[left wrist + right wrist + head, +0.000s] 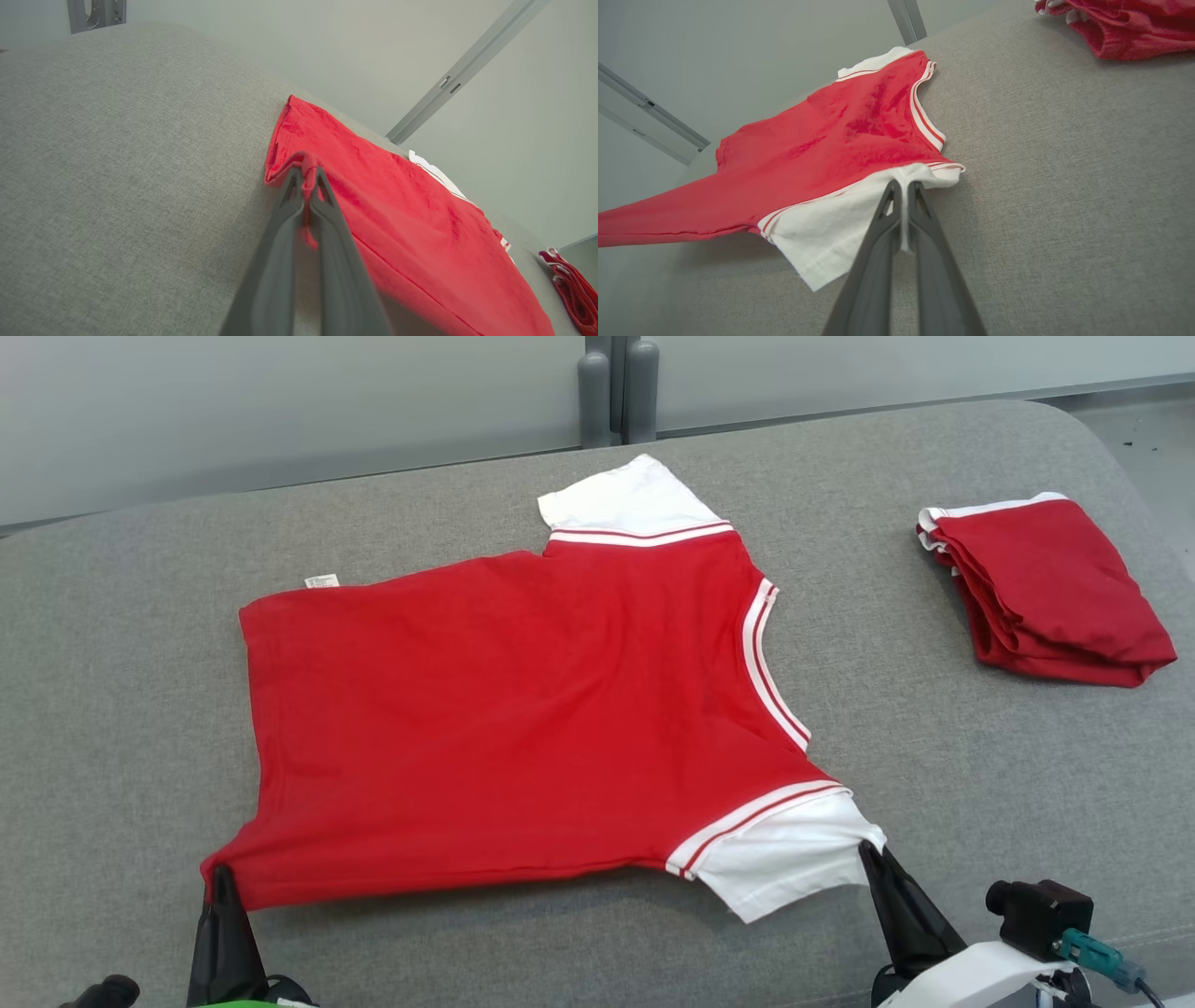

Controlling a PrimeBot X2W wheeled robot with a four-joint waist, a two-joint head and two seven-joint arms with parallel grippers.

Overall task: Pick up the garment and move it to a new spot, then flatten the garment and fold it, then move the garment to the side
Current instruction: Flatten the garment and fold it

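A red T-shirt (504,709) with white sleeves and striped trim lies spread on the grey padded table (121,728), collar toward the right. My left gripper (222,875) is shut on the shirt's near hem corner (306,170), which is bunched between the fingers. My right gripper (873,851) is shut on the edge of the near white sleeve (840,228). The near edge of the shirt (691,219) hangs slightly lifted off the surface between both grips, casting a shadow. The far sleeve (625,499) rests flat.
A second red garment (1046,588), folded into a stack, sits at the table's far right, also seen as the folded red garment (1125,23). A grey post (618,392) stands behind the table's far edge against a pale wall.
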